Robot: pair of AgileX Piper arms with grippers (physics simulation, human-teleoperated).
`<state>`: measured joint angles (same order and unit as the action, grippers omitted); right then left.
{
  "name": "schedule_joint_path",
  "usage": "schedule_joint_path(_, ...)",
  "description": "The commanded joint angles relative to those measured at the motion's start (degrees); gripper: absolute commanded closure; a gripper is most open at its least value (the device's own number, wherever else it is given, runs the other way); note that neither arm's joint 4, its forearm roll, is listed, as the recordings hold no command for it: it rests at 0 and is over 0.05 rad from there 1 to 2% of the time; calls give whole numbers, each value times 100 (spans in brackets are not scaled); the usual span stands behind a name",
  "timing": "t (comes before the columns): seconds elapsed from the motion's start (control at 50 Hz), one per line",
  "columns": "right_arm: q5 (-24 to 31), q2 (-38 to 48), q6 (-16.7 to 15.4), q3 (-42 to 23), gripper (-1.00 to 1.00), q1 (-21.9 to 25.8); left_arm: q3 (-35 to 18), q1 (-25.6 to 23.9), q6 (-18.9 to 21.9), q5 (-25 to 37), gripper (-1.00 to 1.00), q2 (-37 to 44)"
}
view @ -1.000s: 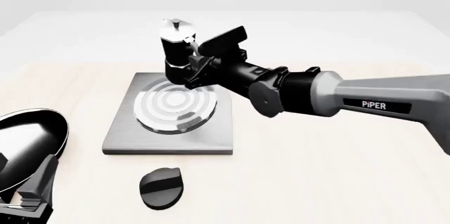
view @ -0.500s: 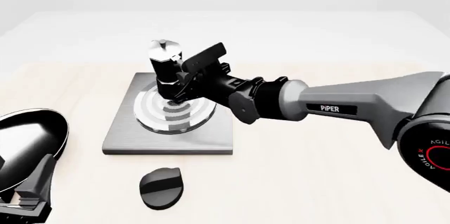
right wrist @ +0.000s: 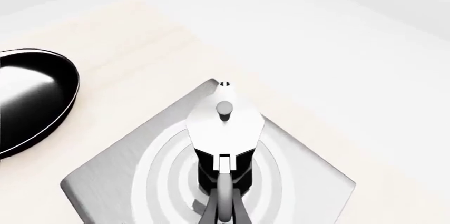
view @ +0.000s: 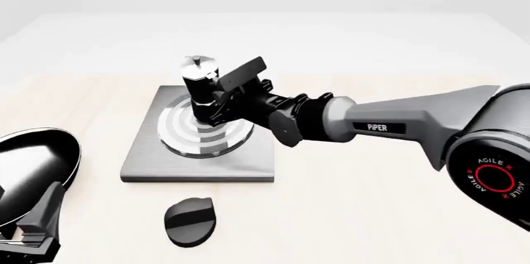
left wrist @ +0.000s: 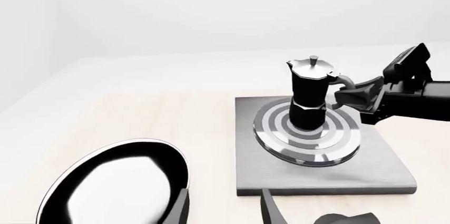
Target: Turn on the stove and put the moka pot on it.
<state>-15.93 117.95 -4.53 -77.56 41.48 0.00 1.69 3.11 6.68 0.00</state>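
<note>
Beige table (view: pixel 373 214): moka pot (view: pixel 201 93) lowered onto stove (view: pixel 141 164) burner, right pincer (view: pixel 222 101) still grasping handle.

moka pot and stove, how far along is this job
Looks done: the moka pot stands upright on the stove, centred on its ringed burner. In hand: the right gripper is closed on the pot's handle. Left: letting go, and the black knob sits untouched, the left gripper idle by the frying pan.

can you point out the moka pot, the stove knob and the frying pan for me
moka pot (left wrist: pixel 309 103), left wrist view, on its black faceted body.
stove knob (view: pixel 190 221), front view, on the middle of the black oval knob.
frying pan (right wrist: pixel 31 95), right wrist view, on its glossy inner surface.
</note>
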Motion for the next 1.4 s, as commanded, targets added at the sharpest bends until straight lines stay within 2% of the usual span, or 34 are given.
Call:
schedule_joint_path(0.02, 87, 109, 74, -135, 100, 28, 0, -1, -20, 3, -100, 0)
schedule_joint_path(0.3, 151, 307, 259, -129, 100, 68, 0, -11, -29, 35, -100, 0)
schedule_joint_path(0.54, 214, 133, 138, -41, 100, 69, 0, -30, -32, 8, -100, 0)
schedule_joint_path(0.56, 214, 102, 144, -22, -100, 114, 0, -29, -34, 10, -100, 0)
schedule_joint_path(0.6, 158, -68, 33, 124, -100, 214, 0, -22, -39, 15, -100, 0)
schedule_joint_path(0.66, 202, -220, 67, 207, -100, 284, 0, -34, -27, 12, -100, 0)
schedule_joint_path(0.78, 258, -714, -141, 504, -100, 351, 0, -9, -28, -20, -100, 0)
schedule_joint_path(0.82, 271, -1030, -112, 691, -100, 483, 0, -21, -47, -17, -100, 0)
schedule_joint_path(0.86, 245, -1239, -299, 847, -100, 521, 0, -36, -39, -13, -100, 0)
schedule_joint_path(0.88, 304, -1373, -257, 914, -100, 532, 0, -44, -38, -16, -100, 0)
schedule_joint_path(0.96, 385, -2091, -517, 1370, -100, 576, 0, -76, -30, -34, -100, 0)
schedule_joint_path(1.02, 557, -2661, -684, 1722, -100, 607, 0, -88, -18, -35, -100, 0)
schedule_joint_path(1.12, 979, -3439, -760, 2145, -100, 602, 0, -121, -7, -52, -100, 0)
schedule_joint_path(1.14, 1060, -3700, -965, 2309, -100, 588, 0, -137, -5, -58, -100, 0)
schedule_joint_path(1.3, 2015, -5312, -1002, 2859, -100, 453, 0, -235, 12, -31, -100, 0)
schedule_joint_path(1.4, 2400, -6091, -1026, 3171, -100, 291, 0, -290, 35, -19, -100, 0)
